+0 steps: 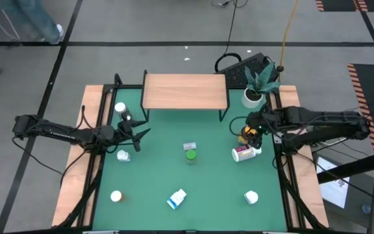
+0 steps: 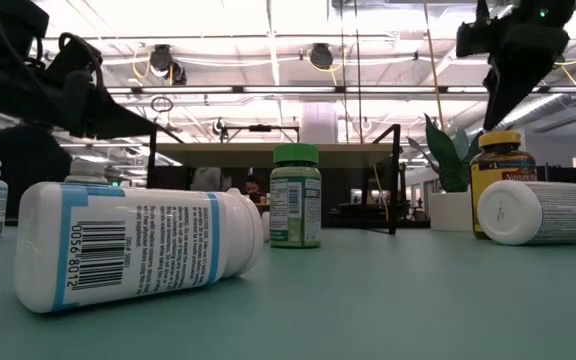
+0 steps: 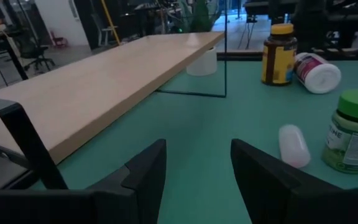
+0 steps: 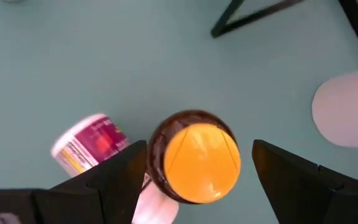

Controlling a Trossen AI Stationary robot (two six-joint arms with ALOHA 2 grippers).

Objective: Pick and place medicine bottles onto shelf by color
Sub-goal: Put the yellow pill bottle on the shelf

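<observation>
Reaching in from the right edge of the table, the right gripper [image 4: 194, 165] hangs straight above the amber bottle [image 4: 196, 157], fingers [image 4: 114, 177] spread wide either side of its yellow cap and clear of it, nothing gripped. Standing upright, that amber bottle [image 1: 246, 134], long axis vertical, cap facing up into the wrist camera, just off the shelf's right legs. Lying on its side just beside it, a magenta-labelled white bottle [image 1: 245, 153], long axis across the table, white cap towards the right rail. Stretched in from the left edge, the left gripper [image 3: 197, 165] well above the green table [image 1: 206, 195], fingers [image 3: 145, 168] apart and empty, aimed along the front edge of the shelf [image 1: 184, 91], which stands bare at the back middle. Upright in the table's centre, a green bottle [image 1: 191, 156], well apart from both grippers. On its side near the front, a blue-labelled white bottle [image 1: 176, 199]. Behind the amber bottle, a potted plant [image 1: 257, 88] at the back right corner
</observation>
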